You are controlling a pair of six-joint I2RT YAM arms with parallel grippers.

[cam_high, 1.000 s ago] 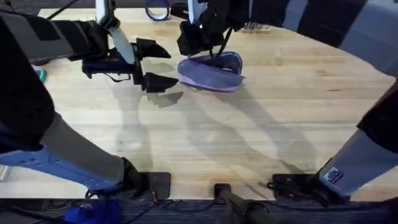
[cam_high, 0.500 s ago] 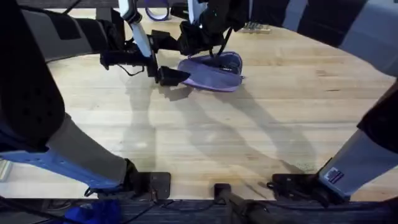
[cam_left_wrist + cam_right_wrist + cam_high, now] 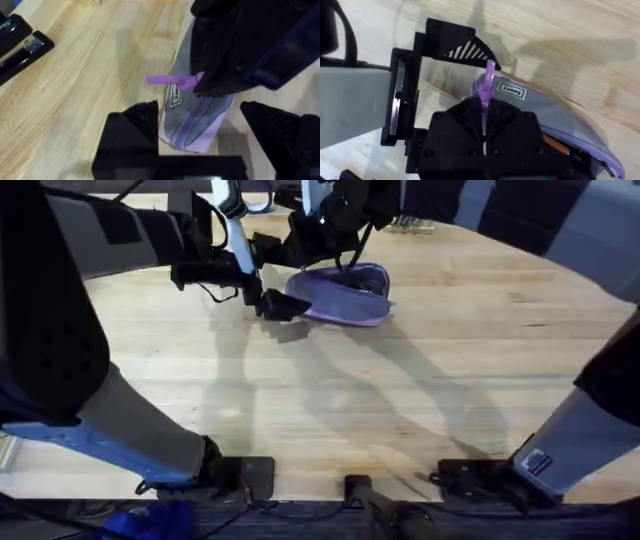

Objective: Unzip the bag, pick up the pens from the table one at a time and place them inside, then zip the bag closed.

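Overhead: the bag (image 3: 340, 298) lies on the table (image 3: 400, 400) in the upper middle of the frame, its mouth showing partly open at the right end. My right gripper (image 3: 322, 242) sits directly over the bag's left half. My left gripper (image 3: 268, 280) is at the bag's left tip, jaws spread, one finger (image 3: 283, 305) low beside the fabric.

Left wrist view: my two fingers stand wide apart at the bottom edge, bracketing the bag's near end without touching it that I can confirm. The purple zipper pull (image 3: 172, 80) sticks out sideways from under my right gripper's fingers, centre of frame. A stapler (image 3: 20, 42) lies at the upper left.

Right wrist view: my right fingers are closed on the zipper pull (image 3: 487, 82), which runs up the centre of the frame. The bag's label (image 3: 512, 91) is just right of it. Something orange shows inside the open mouth at lower right; I cannot identify it.

Risk, as I judge it: the left jaws have not clamped the bag's end. If I draw the pull now, the unanchored bag may slide or bunch with the zipper, or the thin tab may slip from my pinch.
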